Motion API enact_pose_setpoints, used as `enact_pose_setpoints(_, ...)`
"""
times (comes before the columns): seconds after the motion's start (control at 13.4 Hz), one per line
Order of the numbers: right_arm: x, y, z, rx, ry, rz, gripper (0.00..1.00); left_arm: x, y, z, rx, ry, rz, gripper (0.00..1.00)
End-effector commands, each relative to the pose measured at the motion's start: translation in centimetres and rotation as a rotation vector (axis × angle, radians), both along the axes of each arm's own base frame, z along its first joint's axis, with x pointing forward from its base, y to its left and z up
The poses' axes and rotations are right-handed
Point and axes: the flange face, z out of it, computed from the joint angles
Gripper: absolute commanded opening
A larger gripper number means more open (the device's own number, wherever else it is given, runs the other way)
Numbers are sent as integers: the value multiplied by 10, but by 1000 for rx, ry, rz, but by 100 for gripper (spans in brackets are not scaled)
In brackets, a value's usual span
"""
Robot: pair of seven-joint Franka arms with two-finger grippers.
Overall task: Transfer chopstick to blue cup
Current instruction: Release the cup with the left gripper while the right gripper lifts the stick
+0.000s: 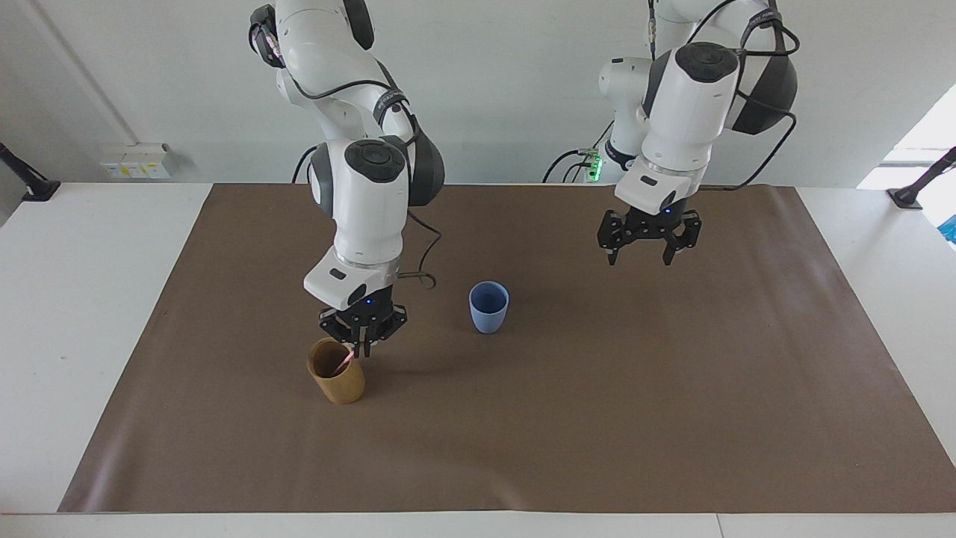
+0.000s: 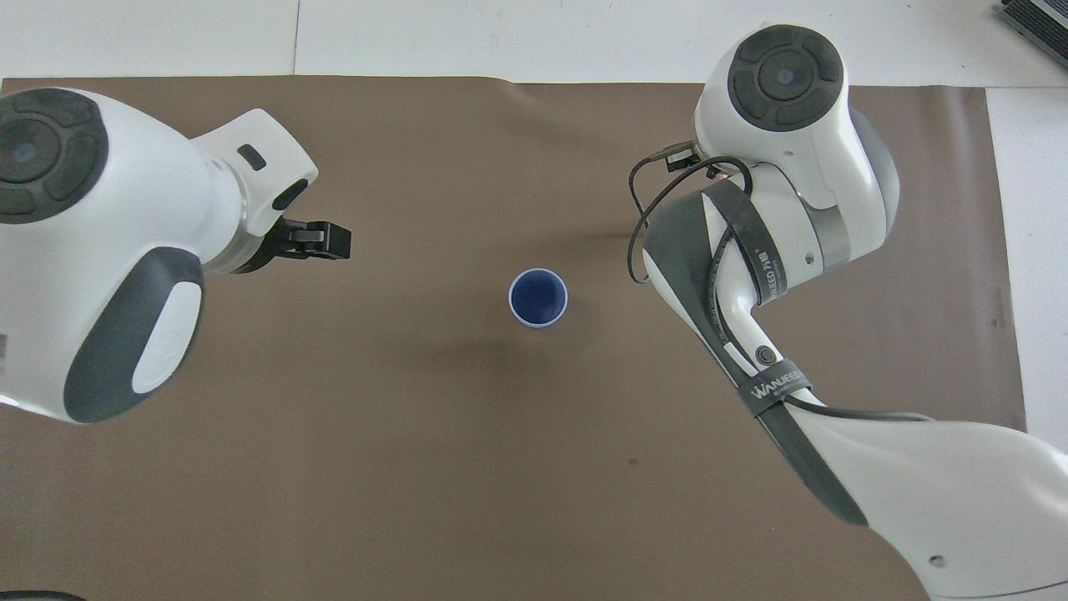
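Your right end effector is clenched on the chopstick, which leans inside the tan cup. The blue cup stands apart, nearer the robots. Your left end effector hangs released over the brown mat covering the surface.

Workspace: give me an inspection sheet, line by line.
Surface: brown mat on a white table.
Job's things: blue cup upright mid-mat; chopstick leaning in the tan cup, toward the right arm's end.
Clutter: nothing seen.
Grippers: right tool at the tan cup's rim, shut on the chopstick; left tool open, raised over bare mat, moving away.
Cables: black leads looped along both arms, off the mat.
Surroundings: white wall; socket box by the table's edge.
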Motion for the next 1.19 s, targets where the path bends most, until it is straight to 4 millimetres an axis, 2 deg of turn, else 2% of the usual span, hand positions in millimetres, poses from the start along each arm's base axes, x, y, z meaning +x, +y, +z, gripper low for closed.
enact_pose_setpoints(0.0,-12,-9,19,-3,-3,-4,0,-14,39,15,19,60,-58,100)
enact_pose_setpoints(0.15,-20,-18,39,-3,-16,-13,0,-18,68,27,3,82,-90,100)
enact_pose_setpoints(0.37,-46,-50,79,18,-35,-58,0,-23,110,42,-10,100,-93,100)
enact_pose_setpoints(0.45,-54,-64,98,74,-45,-92,0,-25,115,48,-8,110,-86,100)
enact_pose_setpoints(0.6,-63,-79,128,175,-73,-137,0,-28,125,79,-8,119,-71,100)
enact_pose_setpoints(0.74,-70,-76,144,298,-74,-174,0,-32,131,102,-13,111,-61,100)
enact_pose_setpoints(0.89,-71,-69,151,348,-96,-229,0,-33,140,104,-11,114,-77,100)
enact_pose_setpoints(1.04,-74,-45,152,416,-94,-301,0,-34,144,105,-10,121,-98,100)
enact_pose_setpoints(1.12,-80,-22,156,480,-92,-325,0,-34,148,105,-10,121,-95,100)
